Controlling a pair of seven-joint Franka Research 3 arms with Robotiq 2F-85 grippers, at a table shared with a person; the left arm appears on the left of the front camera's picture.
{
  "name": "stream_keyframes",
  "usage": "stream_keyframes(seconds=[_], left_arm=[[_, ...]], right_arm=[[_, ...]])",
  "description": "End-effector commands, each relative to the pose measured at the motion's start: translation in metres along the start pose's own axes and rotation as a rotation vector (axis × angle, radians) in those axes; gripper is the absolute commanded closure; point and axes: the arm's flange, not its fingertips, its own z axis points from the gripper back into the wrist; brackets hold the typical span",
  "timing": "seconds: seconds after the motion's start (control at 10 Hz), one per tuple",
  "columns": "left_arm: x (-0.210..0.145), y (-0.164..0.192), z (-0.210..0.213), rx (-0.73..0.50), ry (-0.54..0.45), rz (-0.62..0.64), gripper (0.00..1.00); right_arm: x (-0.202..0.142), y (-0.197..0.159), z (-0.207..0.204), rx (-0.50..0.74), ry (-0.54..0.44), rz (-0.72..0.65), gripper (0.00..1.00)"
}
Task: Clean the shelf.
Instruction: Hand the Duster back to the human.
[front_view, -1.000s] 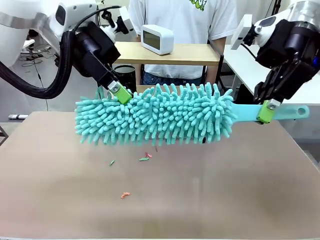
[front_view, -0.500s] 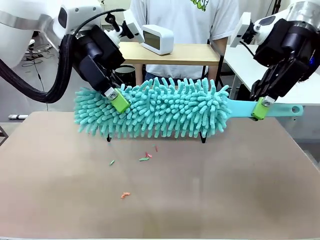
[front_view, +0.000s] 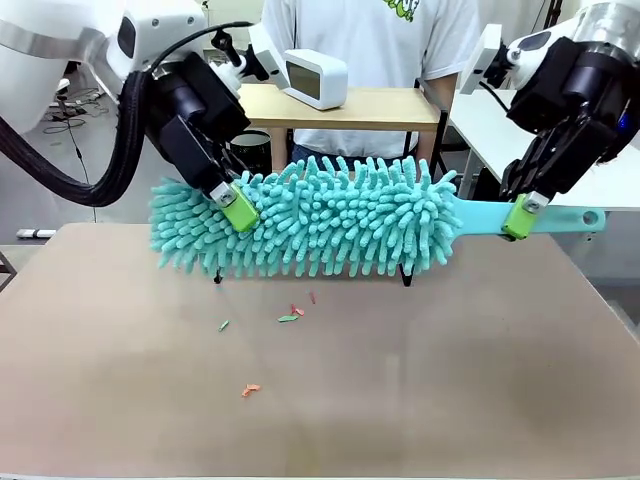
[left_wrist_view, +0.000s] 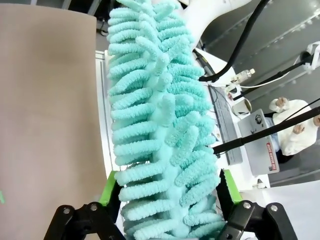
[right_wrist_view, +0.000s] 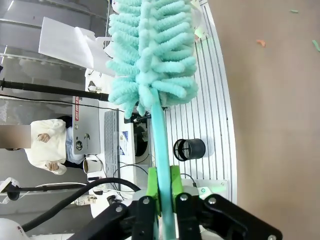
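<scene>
Teal duster (front_view: 320, 220) held level above the brown counter (front_view: 320, 400) – fluffy head of thick chenille noodles, flat plastic handle (front_view: 560, 217) sticking out right. Left end effector (front_view: 238, 205) has its green pads around the head's left part, noodles bulging between them in the left wrist view (left_wrist_view: 167, 185); gripping or just closing in, cannot tell. Right end effector (front_view: 520, 218) clamped on the handle, pads pinching the flat bar (right_wrist_view: 163, 192). Shelf (front_view: 350, 108) stands behind the duster at the counter's far edge – light wood top board, thin black legs showing below the noodles. White box-shaped device (front_view: 314, 78) sits on the top board. Small red and green scraps (front_view: 290, 315) lie on the counter, near the middle. Black mesh cup (right_wrist_view: 189, 149) seen beyond the counter's edge.
</scene>
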Motion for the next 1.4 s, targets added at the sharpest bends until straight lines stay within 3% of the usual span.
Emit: stream_keyframes(seconds=[0.0,0.1,0.3,0.4,0.6,0.8,0.9,1.0,1.1,1.2,1.3], left_arm=[[0.0,0.001,0.0,0.021,0.041,-0.029,0.64],[0.0,0.002,0.0,0.02,0.041,-0.03,1.0],[0.001,0.001,-0.002,0.026,0.042,-0.037,1.0],[0.001,0.001,-0.002,0.029,0.044,-0.037,0.86],[0.001,0.002,-0.002,0.028,0.046,-0.034,1.0],[0.0,0.002,-0.001,0.036,0.042,-0.032,1.0],[0.0,0.001,-0.001,0.041,0.048,-0.035,1.0],[0.0,0.001,-0.001,0.043,0.058,-0.033,1.0],[0.0,0.001,-0.001,0.045,0.068,-0.032,1.0],[-0.001,0.001,-0.001,0.047,0.073,-0.029,1.0],[-0.002,0.002,-0.001,0.047,0.08,-0.019,1.0]], right_arm=[[0.003,0.0,0.003,0.006,-0.031,0.005,0.88],[0.003,0.001,0.002,0.002,-0.032,0.003,0.88],[0.003,0.002,0.003,-0.001,-0.029,0.004,0.88],[0.002,0.002,0.002,-0.003,-0.027,0.004,0.88],[0.001,0.002,0.002,-0.012,-0.022,-0.009,0.88],[0.0,0.001,0.002,-0.012,-0.016,-0.009,0.88],[0.0,0.001,0.001,-0.011,-0.006,-0.007,0.45],[0.0,0.002,0.002,-0.008,-0.009,-0.011,0.29],[-0.003,0.002,0.004,-0.009,-0.029,-0.014,0.0],[-0.008,0.001,0.006,-0.012,-0.061,-0.023,0.0],[-0.021,-0.005,0.012,0.016,-0.182,-0.055,0.0]])
